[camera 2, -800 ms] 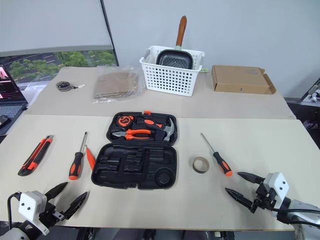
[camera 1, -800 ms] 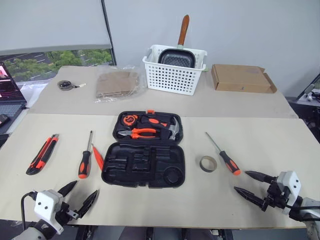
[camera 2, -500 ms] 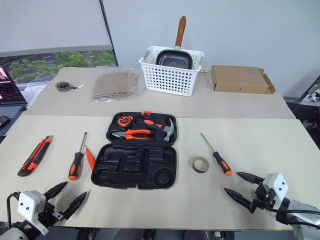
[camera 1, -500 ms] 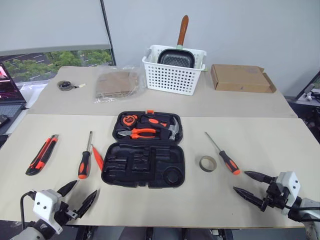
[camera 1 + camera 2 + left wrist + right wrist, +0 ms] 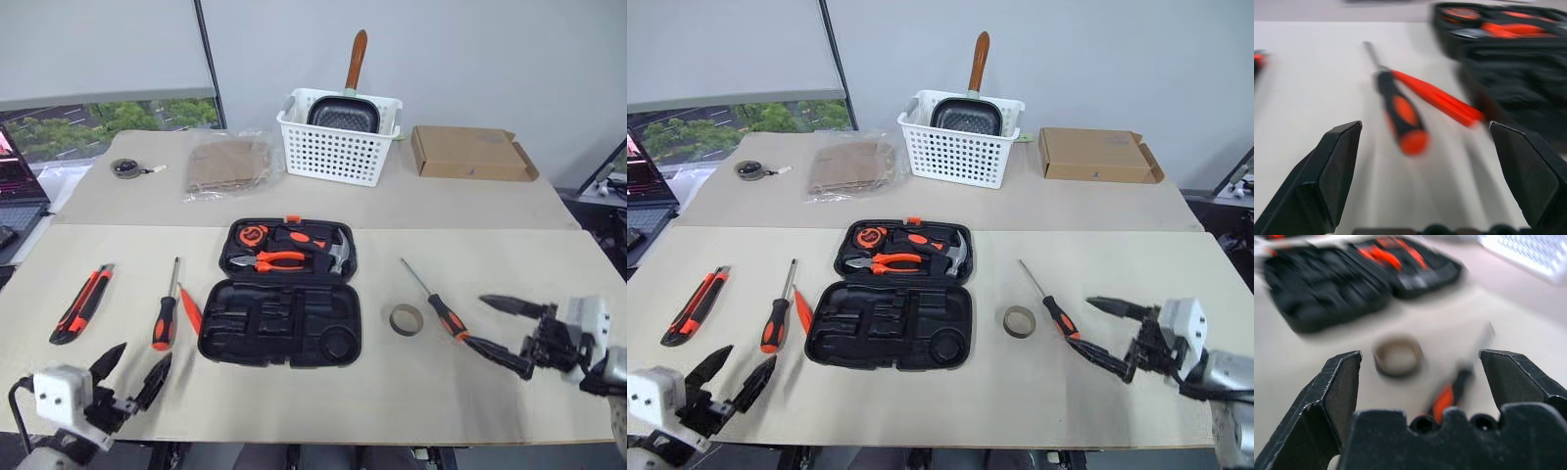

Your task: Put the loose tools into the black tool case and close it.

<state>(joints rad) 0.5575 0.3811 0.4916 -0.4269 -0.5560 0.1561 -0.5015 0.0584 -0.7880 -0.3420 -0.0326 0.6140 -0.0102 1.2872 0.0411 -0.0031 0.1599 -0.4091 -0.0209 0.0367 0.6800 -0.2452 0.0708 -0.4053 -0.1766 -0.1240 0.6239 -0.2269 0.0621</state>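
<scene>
The black tool case [image 5: 281, 318] lies open at the table's centre; its far half holds pliers, a hammer and a tape measure. To its left lie the utility knife [image 5: 81, 305], a screwdriver [image 5: 167, 311] and a small orange flat tool [image 5: 192, 309]. On its right sit the tape ring [image 5: 406, 318] and a second screwdriver [image 5: 438, 305]. My left gripper [image 5: 137, 362] hovers open at the near edge, short of the left screwdriver [image 5: 1400, 115]. My right gripper [image 5: 473, 319] is open just right of the second screwdriver's handle [image 5: 1449, 394], facing the tape ring [image 5: 1397, 355].
At the back stand a white perforated basket [image 5: 341, 137] holding a pan, a cardboard box [image 5: 470, 154], a plastic bag [image 5: 230, 164] and a small round object [image 5: 125, 166]. A laptop [image 5: 15, 186] sits at the far left edge.
My right gripper has moved away from the near edge, up to the right screwdriver's handle. My left gripper has drifted left and slightly back. Both stay open.
</scene>
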